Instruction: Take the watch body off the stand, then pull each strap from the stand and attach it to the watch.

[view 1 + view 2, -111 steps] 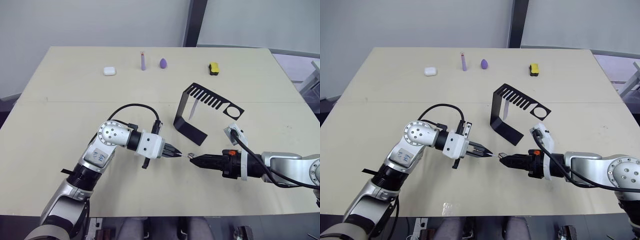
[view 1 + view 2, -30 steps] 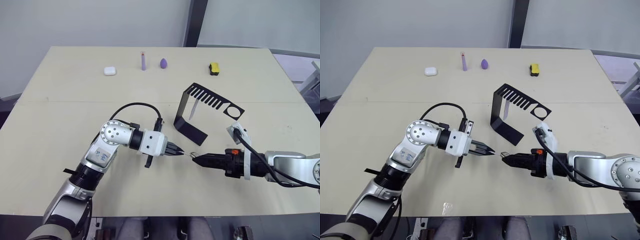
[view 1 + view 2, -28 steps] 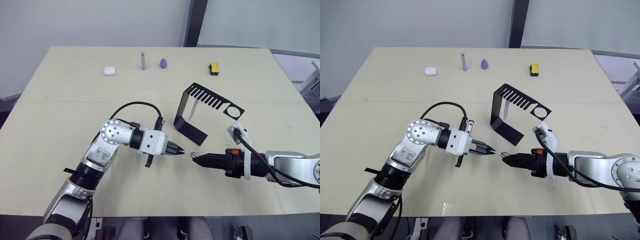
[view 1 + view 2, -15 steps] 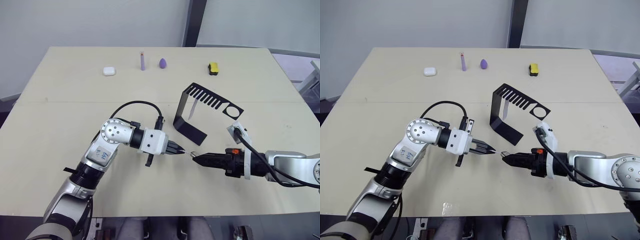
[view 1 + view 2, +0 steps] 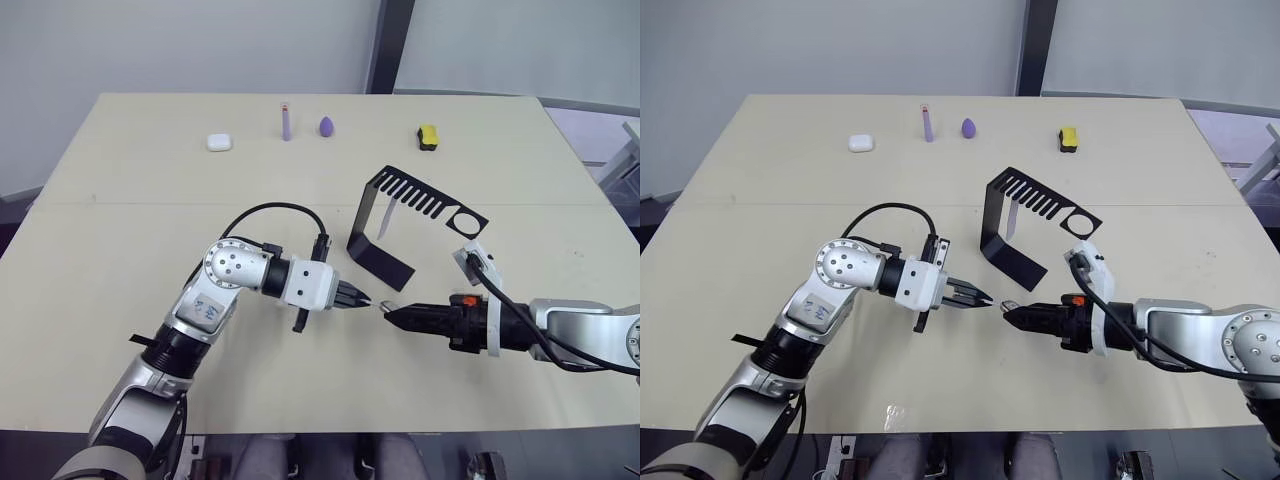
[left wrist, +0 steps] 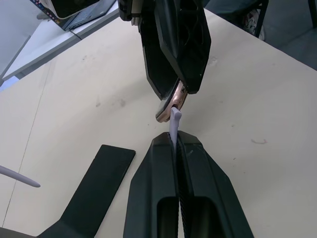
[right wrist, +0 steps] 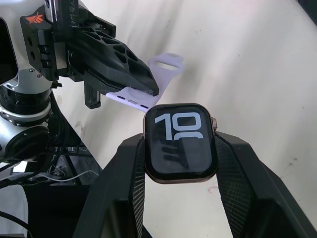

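Just in front of the right tool (image 5: 1004,311), held between its two black fingers, sits the small rounded-square watch body (image 7: 180,143) with black screen, pale digits and copper-orange rim; the fingers are clamped on its two sides. Facing it tip to tip, the left tool (image 5: 983,298) has its fingers pressed together on a short pale lavender-white silicone strap (image 7: 147,94) with small holes, whose free end reaches the edge of the watch body; whether the strap is seated in the case cannot be told. Beyond both tools, on the pale wooden table (image 5: 150,190), stands the thin black sheet-metal C-shaped stand (image 5: 381,230), its comb-slotted top arm ending in a ring hole. A second pale strap (image 5: 384,219) hangs from that slotted arm, between the upright and the ring.
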Action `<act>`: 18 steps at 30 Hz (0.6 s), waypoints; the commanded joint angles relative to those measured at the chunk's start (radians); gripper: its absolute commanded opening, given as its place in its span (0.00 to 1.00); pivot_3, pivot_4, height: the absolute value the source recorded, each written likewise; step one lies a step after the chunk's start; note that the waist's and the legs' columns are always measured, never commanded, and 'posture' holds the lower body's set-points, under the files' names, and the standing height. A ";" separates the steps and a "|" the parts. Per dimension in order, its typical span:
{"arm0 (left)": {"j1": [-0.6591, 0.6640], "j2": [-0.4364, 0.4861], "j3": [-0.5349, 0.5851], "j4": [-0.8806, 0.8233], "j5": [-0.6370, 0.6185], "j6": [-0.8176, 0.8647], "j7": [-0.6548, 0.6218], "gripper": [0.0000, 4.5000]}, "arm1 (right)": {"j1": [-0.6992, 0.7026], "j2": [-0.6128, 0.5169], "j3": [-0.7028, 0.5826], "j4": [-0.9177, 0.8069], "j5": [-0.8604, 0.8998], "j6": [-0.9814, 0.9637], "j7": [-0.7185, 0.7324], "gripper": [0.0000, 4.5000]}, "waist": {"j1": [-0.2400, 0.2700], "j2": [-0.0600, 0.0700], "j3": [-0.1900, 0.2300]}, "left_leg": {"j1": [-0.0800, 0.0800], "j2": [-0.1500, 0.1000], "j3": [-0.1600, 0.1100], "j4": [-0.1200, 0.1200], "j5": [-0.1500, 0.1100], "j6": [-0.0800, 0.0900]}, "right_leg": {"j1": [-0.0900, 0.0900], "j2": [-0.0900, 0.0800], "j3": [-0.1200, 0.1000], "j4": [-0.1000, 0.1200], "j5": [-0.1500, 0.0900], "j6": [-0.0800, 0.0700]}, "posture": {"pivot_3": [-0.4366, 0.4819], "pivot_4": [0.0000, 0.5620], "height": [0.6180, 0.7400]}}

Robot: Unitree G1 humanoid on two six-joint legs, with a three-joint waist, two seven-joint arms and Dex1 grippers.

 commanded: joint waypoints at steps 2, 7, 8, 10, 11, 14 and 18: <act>-0.015 -0.031 -0.024 -0.009 0.012 -0.022 0.021 0.00 | -0.036 0.012 0.016 -0.046 0.028 -0.012 -0.008 0.34 | 0.000 0.000 0.000 | 0.000 0.000 0.000 0.000 0.000 0.000 | 0.000 0.000 0.000 0.000 0.000 0.000 | 0.48 0.27 1.00; -0.020 -0.054 -0.027 0.001 0.023 -0.024 0.027 0.00 | -0.057 0.005 0.037 -0.056 0.028 -0.012 -0.044 0.34 | 0.000 0.000 0.000 | 0.000 0.000 0.000 0.000 0.000 0.000 | 0.000 0.000 0.000 0.000 0.000 0.000 | 0.48 0.27 1.00; -0.020 -0.057 -0.026 0.003 0.025 -0.024 0.027 0.00 | -0.059 0.005 0.039 -0.059 0.028 -0.014 -0.053 0.34 | 0.000 0.000 0.000 | 0.000 0.000 0.000 0.000 0.000 0.000 | 0.000 0.000 0.000 0.000 0.000 0.000 | 0.48 0.27 1.00; -0.022 -0.060 -0.026 0.006 0.027 -0.026 0.027 0.00 | -0.063 0.005 0.042 -0.062 0.028 -0.016 -0.071 0.34 | 0.000 0.000 0.000 | 0.000 0.000 0.000 0.000 0.000 0.000 | 0.000 0.000 0.000 0.000 0.000 0.000 | 0.48 0.27 1.00; -0.022 -0.061 -0.025 0.008 0.027 -0.026 0.027 0.00 | -0.065 0.005 0.044 -0.063 0.028 -0.018 -0.080 0.34 | 0.000 0.000 0.000 | 0.000 0.000 0.000 0.000 0.000 0.000 | 0.000 0.000 0.000 0.000 0.000 0.000 | 0.48 0.27 1.00; -0.024 -0.063 -0.024 0.013 0.029 -0.030 0.026 0.00 | -0.073 0.005 0.050 -0.066 0.028 -0.017 -0.102 0.34 | 0.000 0.000 0.000 | 0.000 0.000 0.000 0.000 0.000 0.000 | 0.000 0.000 0.000 0.000 0.000 0.000 | 0.48 0.27 1.00; -0.024 -0.064 -0.023 0.020 0.031 -0.036 0.025 0.00 | -0.064 0.029 0.047 -0.071 0.028 -0.033 -0.105 0.34 | 0.000 0.000 0.000 | 0.000 0.000 0.000 0.000 0.000 0.000 | 0.000 0.000 0.000 0.000 0.000 0.000 | 0.48 0.27 1.00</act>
